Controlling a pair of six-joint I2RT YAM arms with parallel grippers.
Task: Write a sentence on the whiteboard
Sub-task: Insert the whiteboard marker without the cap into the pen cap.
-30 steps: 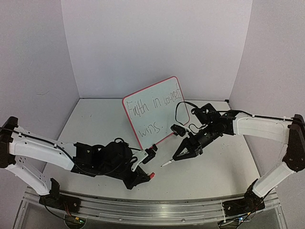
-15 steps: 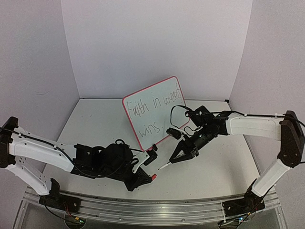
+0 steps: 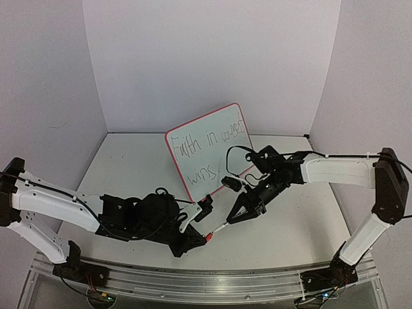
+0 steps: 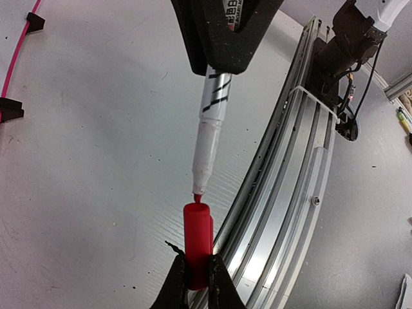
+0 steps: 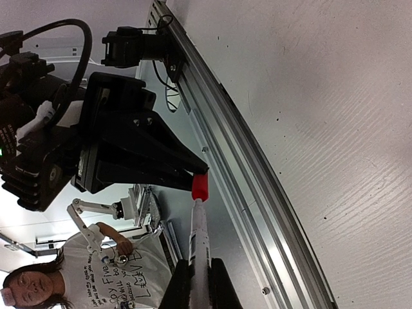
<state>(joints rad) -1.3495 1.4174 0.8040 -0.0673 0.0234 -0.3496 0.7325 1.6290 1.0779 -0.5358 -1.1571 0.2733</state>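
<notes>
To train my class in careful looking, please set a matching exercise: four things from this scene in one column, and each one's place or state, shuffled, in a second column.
Things
1. whiteboard
2. sentence
3. red cap
4. marker

Places or states
A. pinched in the left gripper
B. written in two lines on the board
C. held by the right gripper, tip at the cap's mouth
D. standing at a tilt beyond both grippers

Pairs: 1-D, 2-B, 3-A, 4-C
</notes>
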